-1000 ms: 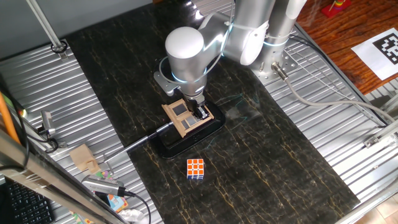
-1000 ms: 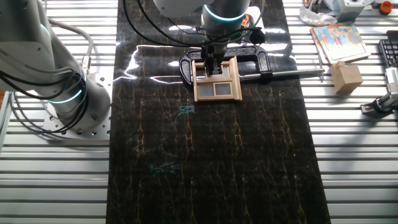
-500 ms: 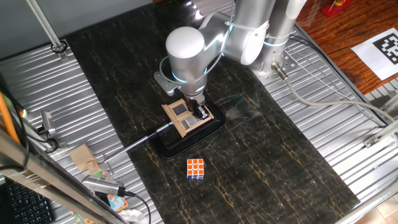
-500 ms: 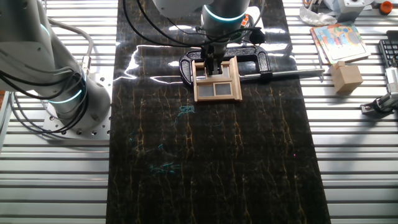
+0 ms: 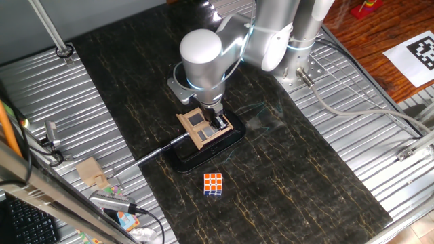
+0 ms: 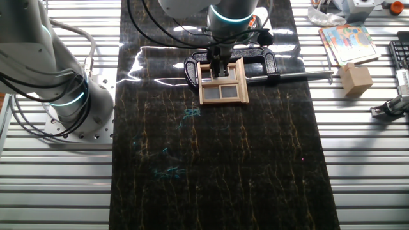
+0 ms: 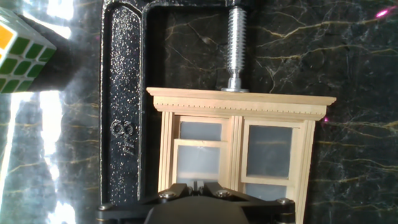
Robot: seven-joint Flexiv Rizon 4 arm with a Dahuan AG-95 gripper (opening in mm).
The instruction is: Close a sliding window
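Observation:
The sliding window (image 5: 201, 127) is a small light-wood frame with grey panes, lying on the black marbled table and held in a black C-clamp (image 5: 203, 154). The other fixed view shows the sliding window (image 6: 223, 86) under the arm, and the hand view shows the sliding window (image 7: 239, 143) with its left sash set partway along the frame. My gripper (image 5: 218, 122) points down onto the window's left half. The gripper (image 6: 219, 66) touches the frame there. Seen from the hand, the gripper (image 7: 198, 185) has its fingertips almost together at the sash's edge, with nothing visibly clamped between them.
An orange-white puzzle cube (image 5: 213, 184) lies in front of the clamp, and the cube (image 7: 18, 50) shows at the hand view's top left. The clamp's screw bar (image 6: 300, 75) sticks out sideways. A wooden block (image 6: 355, 80), books (image 6: 348, 39) and a second arm's base (image 6: 64, 89) stand off the mat.

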